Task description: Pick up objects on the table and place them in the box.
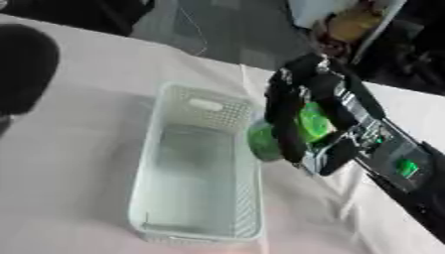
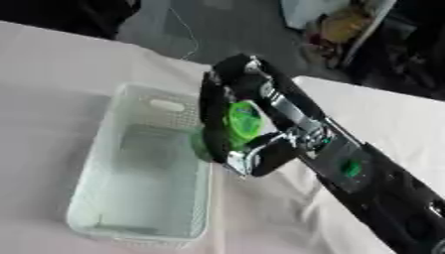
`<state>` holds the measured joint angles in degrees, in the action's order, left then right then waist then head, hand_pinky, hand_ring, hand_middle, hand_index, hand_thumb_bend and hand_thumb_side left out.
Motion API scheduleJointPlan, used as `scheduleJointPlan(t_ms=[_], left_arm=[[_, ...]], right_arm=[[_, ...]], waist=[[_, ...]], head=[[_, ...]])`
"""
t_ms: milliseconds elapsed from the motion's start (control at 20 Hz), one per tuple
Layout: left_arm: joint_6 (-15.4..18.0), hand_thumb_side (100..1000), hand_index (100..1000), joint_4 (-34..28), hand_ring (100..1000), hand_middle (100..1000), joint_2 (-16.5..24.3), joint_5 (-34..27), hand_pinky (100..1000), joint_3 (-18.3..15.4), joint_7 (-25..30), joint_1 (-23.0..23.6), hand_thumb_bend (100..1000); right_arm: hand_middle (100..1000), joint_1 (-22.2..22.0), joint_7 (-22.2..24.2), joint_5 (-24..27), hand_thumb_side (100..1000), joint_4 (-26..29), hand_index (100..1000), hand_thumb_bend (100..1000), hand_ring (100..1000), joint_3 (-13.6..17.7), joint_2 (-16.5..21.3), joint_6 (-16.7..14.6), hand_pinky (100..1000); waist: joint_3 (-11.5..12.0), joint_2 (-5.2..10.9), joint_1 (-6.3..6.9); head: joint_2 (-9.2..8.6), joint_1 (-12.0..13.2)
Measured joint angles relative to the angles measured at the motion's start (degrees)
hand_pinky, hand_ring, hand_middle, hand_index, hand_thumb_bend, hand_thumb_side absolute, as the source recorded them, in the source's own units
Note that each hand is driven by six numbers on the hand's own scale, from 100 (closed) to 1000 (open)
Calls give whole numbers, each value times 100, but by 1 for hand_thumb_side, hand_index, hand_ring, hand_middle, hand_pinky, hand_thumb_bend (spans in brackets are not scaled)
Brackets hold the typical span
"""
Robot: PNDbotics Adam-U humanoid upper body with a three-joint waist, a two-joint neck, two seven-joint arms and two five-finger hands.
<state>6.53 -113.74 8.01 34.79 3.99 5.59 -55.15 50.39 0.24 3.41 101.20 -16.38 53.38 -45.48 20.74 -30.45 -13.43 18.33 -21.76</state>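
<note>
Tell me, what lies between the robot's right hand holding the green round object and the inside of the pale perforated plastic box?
Only the box's right wall; the right hand with the green object is just outside it, in the left eye view.

Soft, even light on the pale bench [image 1: 78, 163]; everything blurred (the robot hand [image 2: 235, 129] most), background beyond it dim.

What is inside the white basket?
The basket looks empty: only its pale bottom shows. The right hand holds a green thing beside the rim, fingers curled round it, hiding most of it.
</note>
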Motion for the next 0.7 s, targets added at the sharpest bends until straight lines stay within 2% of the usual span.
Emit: scheduleJointPlan(t_ms=[50,100,150,200,350,400,700], left_arm=[[-1,854,803,0,657,911,0,1,613,0,-3,0,752],[-4,855,803,0,657,911,0,3,615,0,-7,0,752],[-6,855,803,0,657,911,0,6,614,0,-9,0,752],[-6,857,803,0,658,910,1,9,616,0,-10,0,748],[7,858,803,0,658,911,4,26,617,0,-23,0,746],[13,858,804,0,658,911,4,28,617,0,-30,0,745],[13,861,804,0,659,911,9,32,619,1,-29,0,747]], right_arm=[[186,6,-89,19,100,43,348,100,100,2,3,-30,100],[824,6,-147,-1,100,97,925,100,761,5,8,-69,764],[751,6,-147,-91,100,157,860,100,665,10,30,-105,607],[981,6,-111,-225,100,208,1000,100,939,18,58,-140,1000],[1000,6,53,-656,139,282,1000,100,981,22,82,-201,1000],[1000,6,91,-763,197,283,1000,100,998,22,84,-208,1000],[1000,1,152,-1155,227,276,1000,100,1000,25,96,-197,1000]], waist=[[-1,0,0],[-6,0,0],[-15,0,0],[-18,0,0],[-35,0,0],[-46,0,0],[-81,0,0]], head=[[9,-1],[9,-1],[9,-1],[9,-1],[8,-1],[8,-1],[-3,1]])
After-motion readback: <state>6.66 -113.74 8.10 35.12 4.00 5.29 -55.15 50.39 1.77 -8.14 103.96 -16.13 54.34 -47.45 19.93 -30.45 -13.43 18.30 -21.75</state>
